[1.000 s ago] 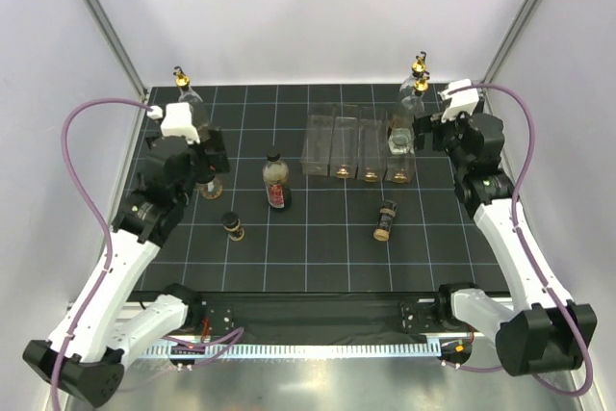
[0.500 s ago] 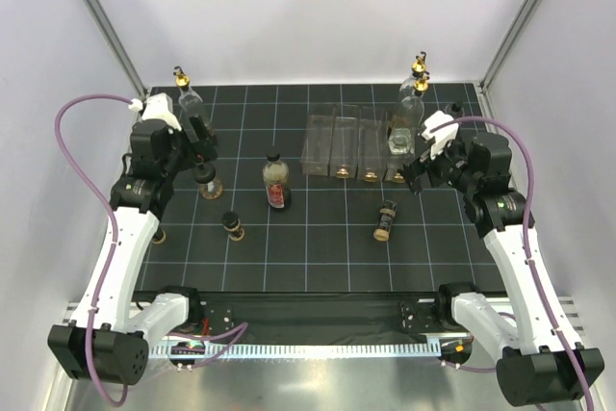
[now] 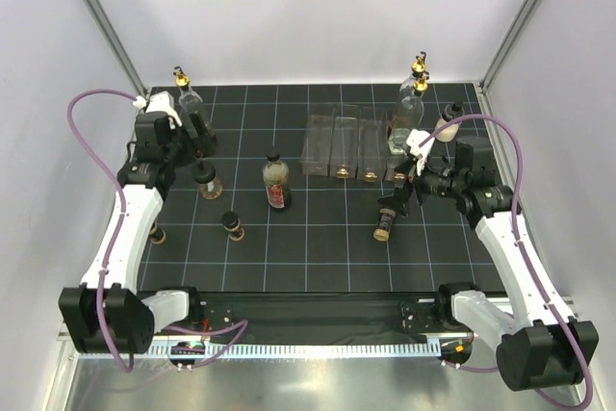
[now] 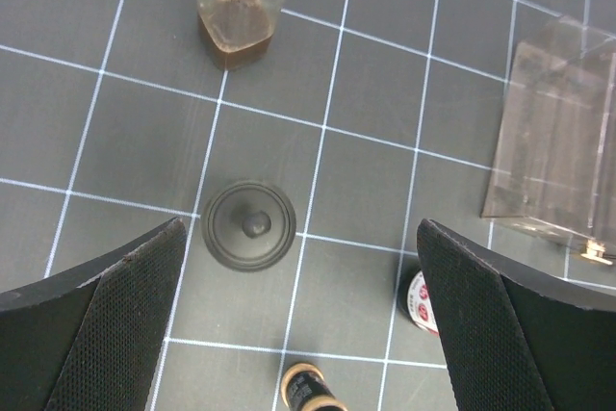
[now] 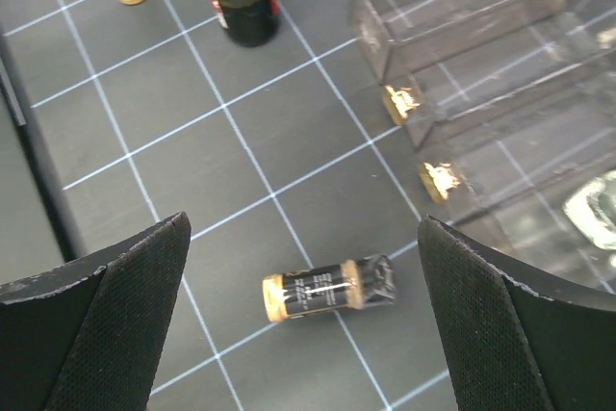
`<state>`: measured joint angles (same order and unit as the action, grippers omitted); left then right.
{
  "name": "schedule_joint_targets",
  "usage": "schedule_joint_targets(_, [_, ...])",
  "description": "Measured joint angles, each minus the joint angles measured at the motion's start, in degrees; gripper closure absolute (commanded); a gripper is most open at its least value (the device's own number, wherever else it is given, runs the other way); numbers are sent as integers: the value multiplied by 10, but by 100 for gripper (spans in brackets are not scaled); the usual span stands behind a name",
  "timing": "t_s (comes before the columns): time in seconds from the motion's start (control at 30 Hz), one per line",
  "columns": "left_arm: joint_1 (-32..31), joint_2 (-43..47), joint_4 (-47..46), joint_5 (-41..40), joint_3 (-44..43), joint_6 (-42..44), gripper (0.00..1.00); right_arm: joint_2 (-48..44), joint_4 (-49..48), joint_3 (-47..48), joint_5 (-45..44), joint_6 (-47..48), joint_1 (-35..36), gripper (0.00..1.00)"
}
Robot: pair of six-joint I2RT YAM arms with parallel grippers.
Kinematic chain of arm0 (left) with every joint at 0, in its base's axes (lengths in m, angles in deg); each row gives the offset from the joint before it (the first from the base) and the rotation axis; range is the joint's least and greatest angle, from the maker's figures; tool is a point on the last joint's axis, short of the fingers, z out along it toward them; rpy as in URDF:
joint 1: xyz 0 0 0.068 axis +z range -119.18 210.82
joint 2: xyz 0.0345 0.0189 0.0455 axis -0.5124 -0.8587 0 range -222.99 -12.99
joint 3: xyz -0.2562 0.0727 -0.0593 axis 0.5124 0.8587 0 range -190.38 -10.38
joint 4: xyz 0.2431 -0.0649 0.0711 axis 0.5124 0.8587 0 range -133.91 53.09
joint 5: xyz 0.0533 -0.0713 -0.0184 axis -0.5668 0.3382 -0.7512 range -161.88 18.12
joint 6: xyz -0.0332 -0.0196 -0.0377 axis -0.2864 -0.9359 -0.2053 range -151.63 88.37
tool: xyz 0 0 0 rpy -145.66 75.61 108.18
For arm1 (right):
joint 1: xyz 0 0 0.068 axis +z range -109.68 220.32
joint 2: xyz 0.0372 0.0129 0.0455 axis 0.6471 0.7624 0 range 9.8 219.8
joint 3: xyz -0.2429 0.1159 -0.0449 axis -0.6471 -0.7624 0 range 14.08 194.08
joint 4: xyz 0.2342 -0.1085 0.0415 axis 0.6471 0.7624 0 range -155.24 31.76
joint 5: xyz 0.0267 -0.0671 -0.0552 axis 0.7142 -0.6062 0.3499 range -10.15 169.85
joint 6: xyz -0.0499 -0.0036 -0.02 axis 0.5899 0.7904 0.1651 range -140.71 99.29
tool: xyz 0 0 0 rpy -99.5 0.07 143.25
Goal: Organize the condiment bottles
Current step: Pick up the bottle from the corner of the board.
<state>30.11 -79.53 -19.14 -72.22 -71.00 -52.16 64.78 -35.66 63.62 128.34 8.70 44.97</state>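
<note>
the left end effector (image 4: pixel 300 238) hangs with its two fingers spread wide and nothing between them. straight below it a short brown bottle (image 3: pixel 207 182) stands upright, and its round black cap (image 4: pixel 248 225) faces the wrist camera. the right end effector (image 5: pixel 303 230) is spread just as wide and grips nothing. it hovers above a lying bottle (image 5: pixel 322 291), which shows between the two fingers in the wrist view.

that lying bottle rests on its side on the surface (image 3: pixel 318 257), just near of the rack (image 3: pixel 332 146). its long axis runs roughly near to far, a little slanted. the dark cap end points toward the rack and the tan base toward the arms' bases.

eight bottles are in plain sight. four are short: the one under the left end effector, the lying one, a small dark bottle (image 3: pixel 232 226) upright near of the middle, and a cream bottle with a black cap (image 3: pixel 448 120) standing at the far right. there is one red-labelled bottle (image 3: pixel 276 180), upright between the left end effector and the rack. three are tall and clear with gold spouts. one tall clear bottle (image 3: pixel 185 93) stands upright in the far left corner, with brown liquid at its base. two gold spouts (image 3: pixel 418 66) rise close together at the far right. one of that pair seems to stand in the rack's rightmost compartment, though glass overlaps glass there. the rack is a single clear piece with four compartments side by side.
</note>
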Motion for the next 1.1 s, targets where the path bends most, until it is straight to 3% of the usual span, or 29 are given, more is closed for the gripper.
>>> schedule_joint_targets(0.6, [1,-109,-74,24,-4,8,0,-2,-4,-30,24,0,0,0])
schedule_joint_targets(1.1, [1,-193,-111,52,-99,66,2,-10,-4,-30,22,1,0,0])
